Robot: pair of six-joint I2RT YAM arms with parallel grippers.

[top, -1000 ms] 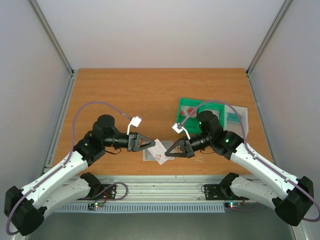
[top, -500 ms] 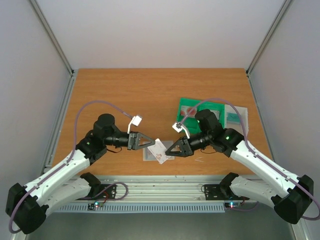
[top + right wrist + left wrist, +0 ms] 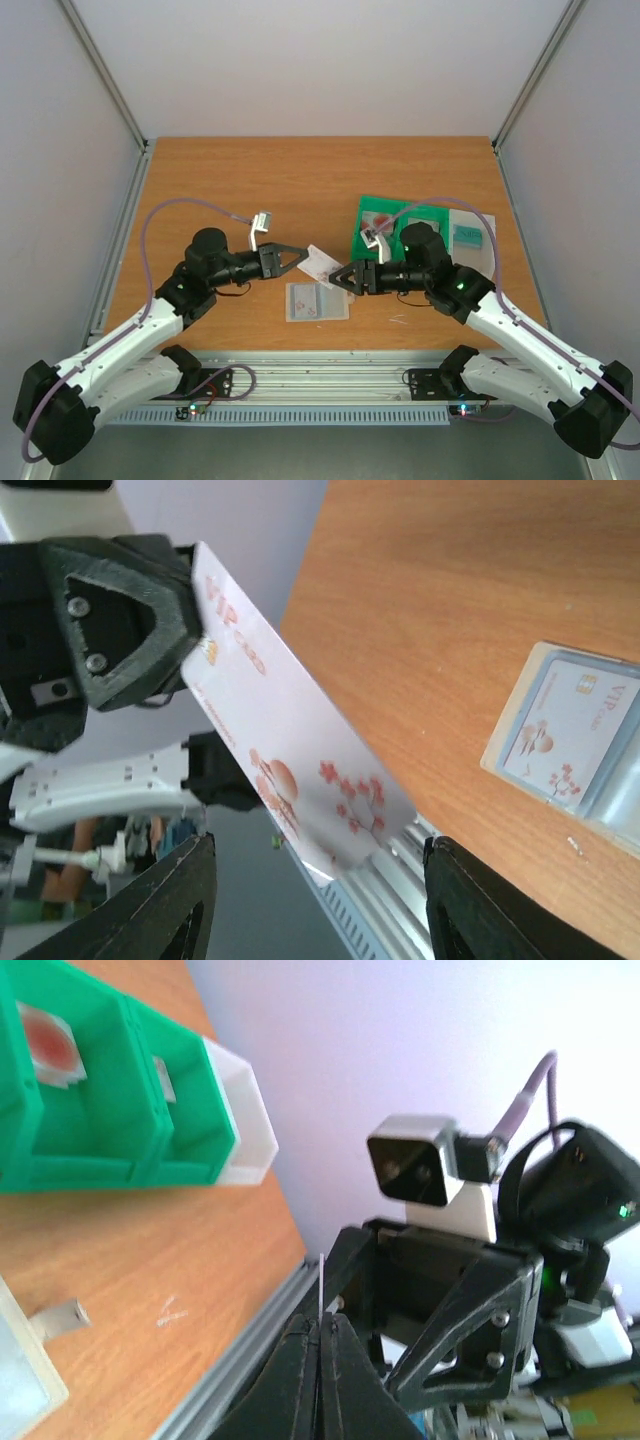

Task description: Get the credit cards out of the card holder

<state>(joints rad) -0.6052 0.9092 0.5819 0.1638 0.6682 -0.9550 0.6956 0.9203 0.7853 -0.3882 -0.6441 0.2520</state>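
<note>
While in L end effector [image 3: 302, 258], card [image 3: 323, 263] lengthwise twd R.

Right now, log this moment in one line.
left gripper: shut on white red-marked plastic card | right gripper: open | translucent blue-grey card holder: second card inside

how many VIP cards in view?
2. Held card in the left pincer; pocketed card in the holder. More may be hidden there.

Left wrist view: white red-marked plastic card [image 3: 320, 1282] shows edge-on, face hidden. Translucent blue-grey plastic card holder [image 3: 20, 1368] is cut off at 8 o'clock; right wrist view crops it at 3 o'clock.
</note>
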